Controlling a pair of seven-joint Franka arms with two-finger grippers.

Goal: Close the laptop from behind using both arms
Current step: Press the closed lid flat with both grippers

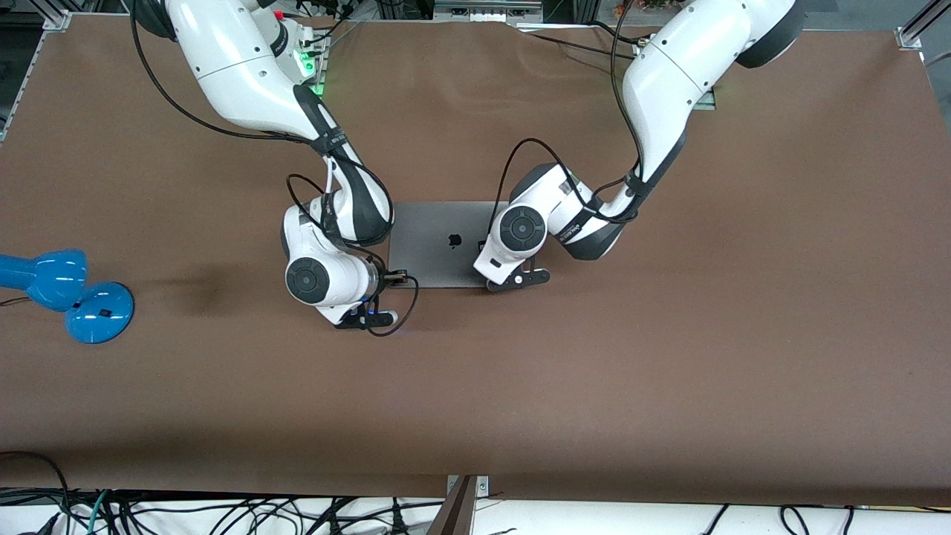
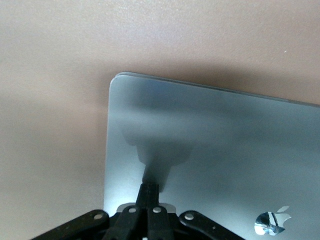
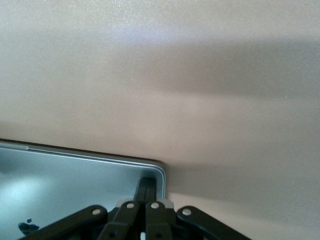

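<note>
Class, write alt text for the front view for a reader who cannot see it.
A closed grey laptop lies flat on a brown table, with the left pincer and right pincer shut over its two lid corners nearest the camera. A blue desk lamp sits at the right arm's end.

Front camera high, facing robots, looks down on laptop (image 1: 438,244). Both wrist cameras close above laptop lid, sharing it.

The laptop (image 1: 438,241) has both side edges covered by the arms' wrists. The blue lamp (image 1: 56,286) is cut off at the picture's edge.
</note>
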